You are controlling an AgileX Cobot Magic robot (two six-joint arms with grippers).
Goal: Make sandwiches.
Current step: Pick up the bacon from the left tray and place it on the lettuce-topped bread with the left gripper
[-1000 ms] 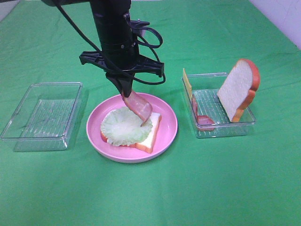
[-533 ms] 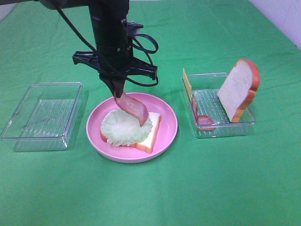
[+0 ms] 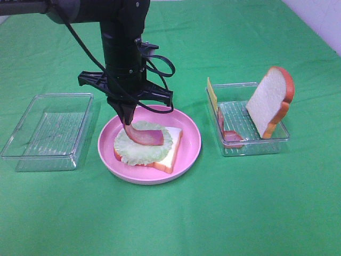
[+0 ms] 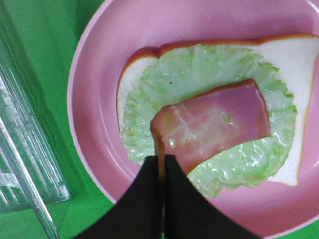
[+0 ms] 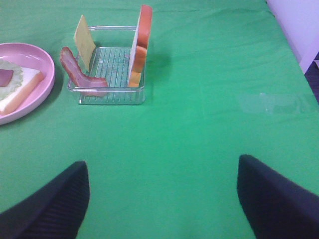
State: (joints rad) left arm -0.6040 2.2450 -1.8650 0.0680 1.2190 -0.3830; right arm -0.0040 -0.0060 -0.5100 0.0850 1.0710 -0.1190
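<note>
— What's nearest to us?
— The right pincer (image 5: 164, 199), hanging over bare green table (image 3: 224, 213). Its two dark fingers stand wide apart with nothing between them.

— And past that?
— The pink plate (image 3: 192, 144). A bread slice (image 3: 173, 146) lies flat on it, with a pale lettuce leaf (image 3: 128, 152) spread on top of the bread. A bacon strip (image 3: 149, 136) lies across the leaf.

— Is the other arm holding that strip?
— Yes. The left pincer (image 3: 128, 121) comes straight down over the plate, with its tips pressed together on one end of the bacon. That end curls up off the lettuce and the rest lies flat on it.

— What's to either side?
— On the left, near the plate but not touching it, there's a clear tray (image 3: 48, 133). On the right is another clear tray (image 3: 256, 148), also apart from the plate. A second bacon strip (image 3: 230, 136) slumps at its near end.

— And farther back in that one?
— A thin yellow cheese slice (image 3: 212, 96) stands on edge against the wall nearest the plate. An upright bread slice (image 3: 269, 101) with an orange-brown crust leans on the opposite side, rising well above the rim.
</note>
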